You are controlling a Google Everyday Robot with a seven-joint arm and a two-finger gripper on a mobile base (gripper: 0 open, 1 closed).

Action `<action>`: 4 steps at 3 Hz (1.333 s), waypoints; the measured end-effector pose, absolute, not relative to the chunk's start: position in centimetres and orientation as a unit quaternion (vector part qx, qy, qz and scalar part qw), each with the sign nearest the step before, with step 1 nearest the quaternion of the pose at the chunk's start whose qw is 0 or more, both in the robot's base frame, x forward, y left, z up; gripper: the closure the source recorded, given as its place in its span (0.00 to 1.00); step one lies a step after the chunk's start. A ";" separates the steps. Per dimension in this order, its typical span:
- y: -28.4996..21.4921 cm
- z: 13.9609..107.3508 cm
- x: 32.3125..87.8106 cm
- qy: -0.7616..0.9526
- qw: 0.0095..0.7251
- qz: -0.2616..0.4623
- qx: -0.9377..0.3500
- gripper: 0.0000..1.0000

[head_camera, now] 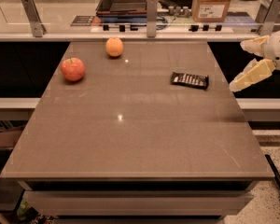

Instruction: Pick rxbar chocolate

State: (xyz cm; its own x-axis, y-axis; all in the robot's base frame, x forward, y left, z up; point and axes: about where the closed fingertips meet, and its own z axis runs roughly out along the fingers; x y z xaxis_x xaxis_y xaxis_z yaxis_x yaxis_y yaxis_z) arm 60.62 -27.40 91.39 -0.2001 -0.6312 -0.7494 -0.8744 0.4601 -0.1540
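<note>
rxbar chocolate (190, 80) lies flat nr counter (130, 139) right edge. gripper (237, 65) hangs just off that edge, jaws apart.

The bench (130, 143) was plain grey-brown, carrying a red apple (73, 69) with yellowish flecks, an orange (114, 46), and the rxbar chocolate (190, 80) in a black wrapper with rows of pale lettering, while the tool (237, 65), just off the bench's right edge, had spread cream-yellow fingers (254, 73).
</note>
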 end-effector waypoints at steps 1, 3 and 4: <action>-26.3 89.7 62.1 0.752 0.395 0.183 -0.495 0.00; -23.7 86.8 63.6 0.739 0.399 0.226 -0.494 0.00; -23.0 86.2 64.0 0.729 0.419 0.227 -0.491 0.00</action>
